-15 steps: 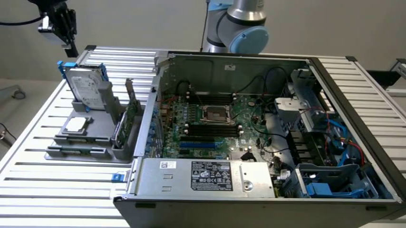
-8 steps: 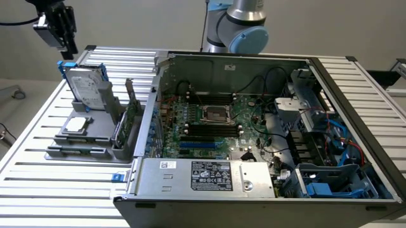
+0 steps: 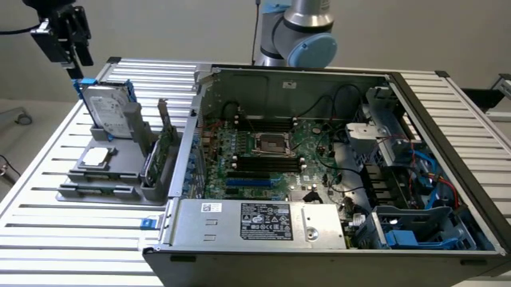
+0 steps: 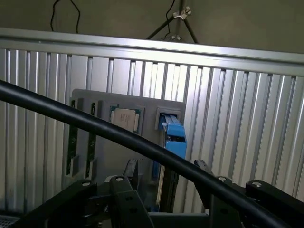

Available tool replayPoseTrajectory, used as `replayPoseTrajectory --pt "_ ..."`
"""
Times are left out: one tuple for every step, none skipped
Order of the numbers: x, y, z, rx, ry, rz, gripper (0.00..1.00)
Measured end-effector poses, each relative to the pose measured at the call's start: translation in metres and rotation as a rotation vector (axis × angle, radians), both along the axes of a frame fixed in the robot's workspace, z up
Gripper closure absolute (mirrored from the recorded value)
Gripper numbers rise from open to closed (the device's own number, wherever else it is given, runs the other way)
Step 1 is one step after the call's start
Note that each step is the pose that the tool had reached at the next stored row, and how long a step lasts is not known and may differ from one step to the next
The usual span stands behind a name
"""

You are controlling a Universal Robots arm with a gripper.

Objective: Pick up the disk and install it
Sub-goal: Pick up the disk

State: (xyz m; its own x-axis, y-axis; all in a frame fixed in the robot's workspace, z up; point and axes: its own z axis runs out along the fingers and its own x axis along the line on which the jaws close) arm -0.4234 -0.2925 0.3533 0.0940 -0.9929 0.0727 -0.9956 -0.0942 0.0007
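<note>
The disk (image 3: 108,107) stands on edge in a grey holder (image 3: 104,192) at the exterior view's left; it is silver with a white label and a blue carrier frame. My gripper (image 3: 76,63) hangs just above the disk's top corner, apart from it. In the wrist view the disk (image 4: 174,138) shows edge-on as a blue strip, and my gripper (image 4: 164,173) is open, one black finger on each side of that strip. Nothing is held.
The holder also carries a square silver processor chip (image 3: 96,156) and an upright green circuit card (image 3: 165,149). An open computer case (image 3: 319,149) with blue drive bays (image 3: 415,230) lies beside it on the ribbed metal table (image 3: 48,251). A black cable (image 4: 118,135) crosses the wrist view.
</note>
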Motion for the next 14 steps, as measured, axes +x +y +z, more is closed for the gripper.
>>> replayPoseTrajectory --pt "-0.001 0.0 -0.002 0.0001 -0.0003 0.001 0.4" --pt "-0.002 0.0 -0.0037 0.0 -0.0005 0.003 0.4" --pt "-0.003 0.0 -0.0055 0.0 -0.0009 0.006 0.4" --pt "-0.003 0.0 -0.0073 0.0 -0.0014 0.008 0.4" --pt "-0.004 0.0001 -0.0092 0.0001 -0.0022 0.01 0.4" --pt "-0.004 0.0003 -0.0109 0.0002 -0.003 0.013 0.4" --pt "-0.004 0.0005 -0.0128 0.0004 -0.0039 0.016 0.4" --pt "-0.004 0.0009 -0.0146 0.0006 -0.0046 0.018 0.4" --pt "-0.004 0.0013 -0.0164 0.0008 -0.0052 0.021 0.4" --pt "-0.004 0.0017 -0.0182 0.0009 -0.0059 0.023 0.4" --pt "-0.004 0.0023 -0.02 0.0011 -0.0064 0.025 0.4" --pt "-0.004 0.0029 -0.0218 0.0013 -0.0069 0.027 0.4" --pt "-0.004 0.0038 -0.0236 0.0014 -0.0073 0.029 0.4" --pt "-0.004 0.0054 -0.0255 0.0017 -0.0076 0.029 0.4"
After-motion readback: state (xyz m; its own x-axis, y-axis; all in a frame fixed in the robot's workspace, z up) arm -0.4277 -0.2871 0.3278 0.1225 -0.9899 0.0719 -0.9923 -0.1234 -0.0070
